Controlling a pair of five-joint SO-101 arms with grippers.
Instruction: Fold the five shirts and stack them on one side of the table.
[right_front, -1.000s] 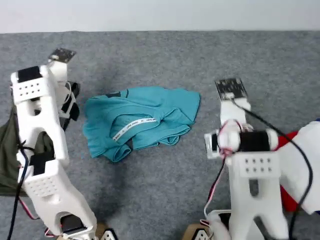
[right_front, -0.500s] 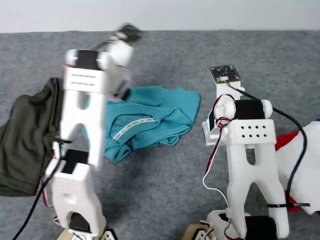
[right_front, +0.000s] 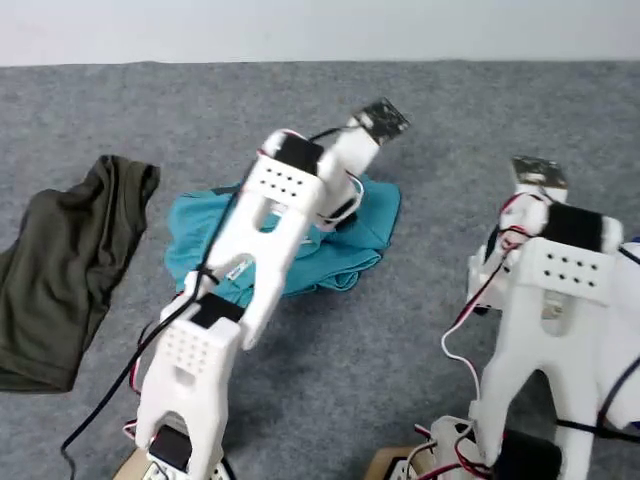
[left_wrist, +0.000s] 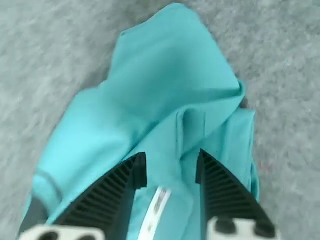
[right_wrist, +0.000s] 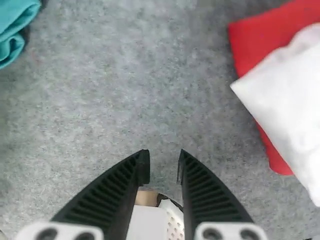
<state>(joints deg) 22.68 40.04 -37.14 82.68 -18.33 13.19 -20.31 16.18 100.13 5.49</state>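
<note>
My right pincer (right_wrist: 163, 155), jaws narrowly parted, hangs over the bare grey carpeted bench (right_wrist: 100, 85). Farther in, my left pincer (left_wrist: 171, 159), jaws open, hovers above the crumpled teal cotton shirt (left_wrist: 165, 90) at mid-bench. Best, I judge, to pinch a single hem layer and spread it flat first.

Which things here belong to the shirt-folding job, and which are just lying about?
Part of the job:
- teal shirt, crumpled
- dark green shirt
- red shirt
- white shirt, lying on the red one
- left gripper, open over the teal shirt

Just there:
- grey table cover
- white wall behind
</note>
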